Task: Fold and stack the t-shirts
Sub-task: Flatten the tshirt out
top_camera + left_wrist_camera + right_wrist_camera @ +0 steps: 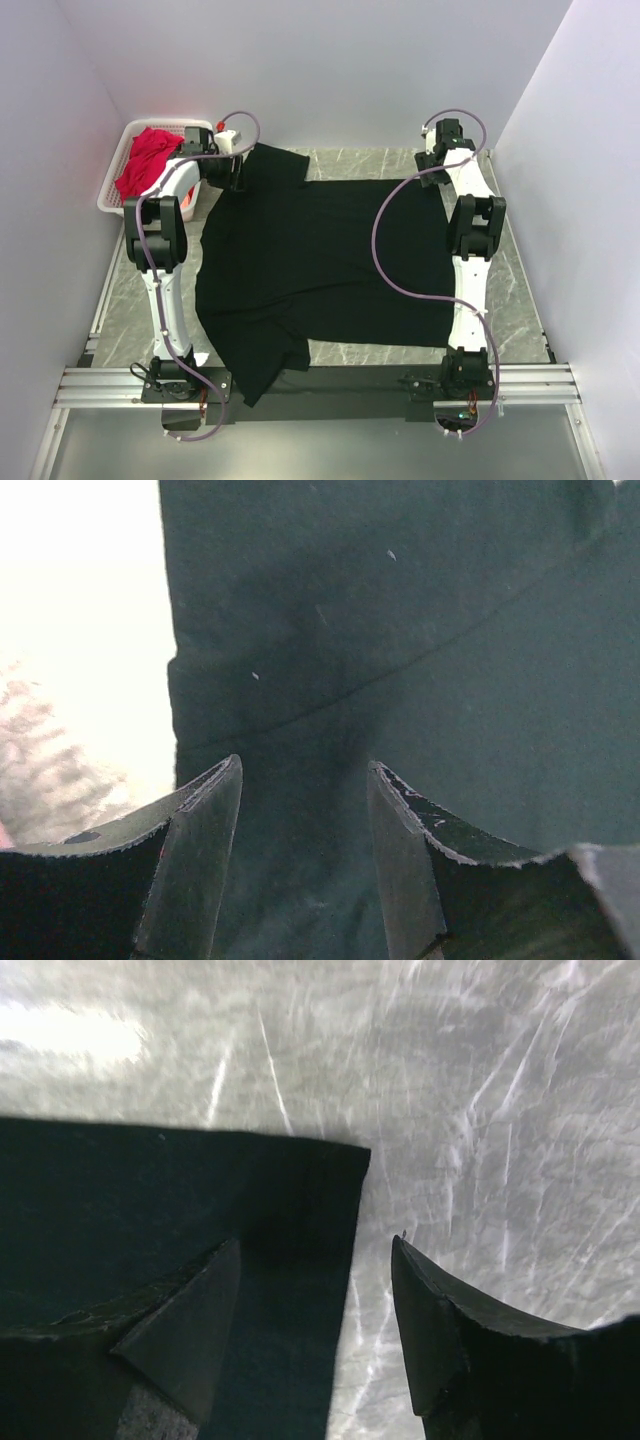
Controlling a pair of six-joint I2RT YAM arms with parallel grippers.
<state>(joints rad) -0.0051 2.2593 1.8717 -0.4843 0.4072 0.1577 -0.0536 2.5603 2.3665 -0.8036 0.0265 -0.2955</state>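
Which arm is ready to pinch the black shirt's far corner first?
Probably right. The right end effector, open, straddles the black shirt's corner edge: one finger over cloth, one over table. The left end effector hovers over flat cloth by a seam.

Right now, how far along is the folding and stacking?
Done: the black t-shirt lies spread out, with no fold in it yet. In hand: the left jaws and the right jaws stand open over its far edge. Left: folding it, then the red shirt in the basket, then stacking.
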